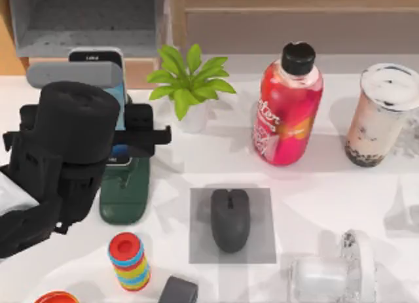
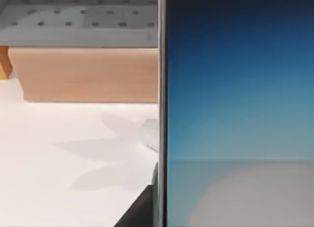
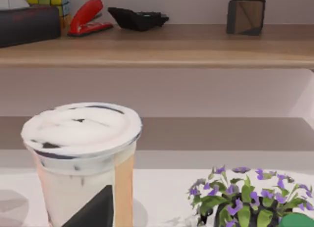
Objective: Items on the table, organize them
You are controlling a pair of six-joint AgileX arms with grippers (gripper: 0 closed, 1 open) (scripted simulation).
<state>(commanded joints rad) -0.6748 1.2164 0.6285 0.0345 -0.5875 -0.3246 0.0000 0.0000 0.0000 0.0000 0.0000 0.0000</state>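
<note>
White desk point(image 1: 327, 185) with a wooden shelf unit behind it and a grey pegboard box at the back left.

The left arm sits over the desk's left side. Its gripper point(image 1: 134, 134) is at the smartphone point(image 1: 112, 87), which stands upright in a dark green stand point(image 1: 124, 192). In the left wrist view the smartphone's blue-white screen point(image 2: 235, 89) sits right against the camera with its edge running vertically. Whether the gripper is clamped on the smartphone or just at it cannot be told. The smartphone's long axis runs toward the back of the desk in the top view, and it leans on the stand. Likely step: seating or letting go of the smartphone on the stand, so the thing to watch is the smartphone's bottom edge against the stand's slot.

The dark grey mouse point(image 1: 230, 219) lies on the grey square mat point(image 1: 200, 250) at centre, long axis front to back, so it looks already placed.

The milk-tea cup point(image 1: 380, 116) stands upright at the far right, well apart from the left gripper. The right wrist view sees the cup point(image 3: 83, 158) close ahead, so the right arm is the nearer one for it; its gripper state cannot be told.

Readable writing: partial white letters "ter" on the red bottle point(image 1: 286, 113); small text on the smartphone's top is too blurred to read.
</note>
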